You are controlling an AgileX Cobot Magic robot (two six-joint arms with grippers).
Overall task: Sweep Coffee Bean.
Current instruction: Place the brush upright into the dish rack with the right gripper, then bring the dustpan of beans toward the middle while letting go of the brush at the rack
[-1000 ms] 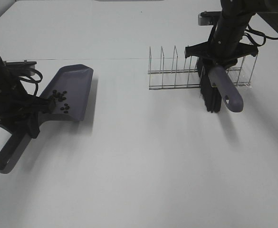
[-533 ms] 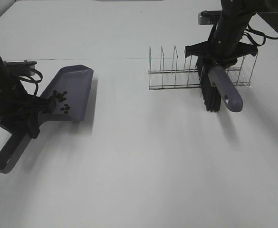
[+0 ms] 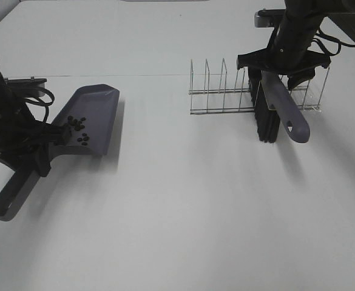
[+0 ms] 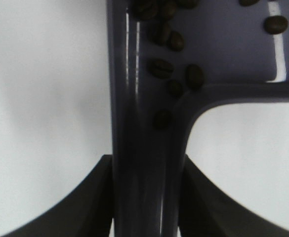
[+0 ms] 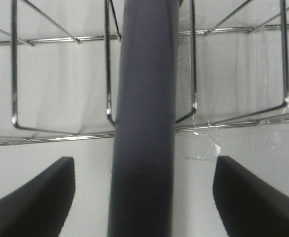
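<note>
Your small, dark brown oval coffee beans point(image 3: 76, 126) all lie inside the grey plastic dustpan point(image 3: 95, 115). They are bunched in the rear part of the pan, near where its handle begins. In the left wrist view you can count several beans point(image 4: 161, 68) against the pan's raised side rib, and one more sits apart near a pale streak of reflected light.

The dustpan point(image 4: 139, 148) rests on the left side of the white desk point(image 3: 195, 212), with its wide mouth pointing away from you and its long handle trailing back toward the near left edge. Your left claw point(image 3: 40, 145) is clamped around that handle just behind the pan. Seen from the wrist, the left claw point(image 4: 146, 197) has both dark fingers point(image 4: 102, 197) pressed against the handle's sides.

Well apart, on the right side of the desk, stands a thin chrome wire rack point(image 3: 219, 91) with upright dividers. A brush with a grey plastic handle and black bristles point(image 3: 283, 106) sits in it, bristles down and handle slanting out toward you.

Your right claw point(image 3: 283, 63) hangs over the rack at the brush's upper end. Its jaws stand wide apart. In the right wrist view the right claw point(image 5: 144, 197) has each finger point(image 5: 35, 197) well clear of the grey handle, with bare desk showing on both sides, so it grips nothing. The rack's wires point(image 5: 60, 133) run behind the handle.
</note>
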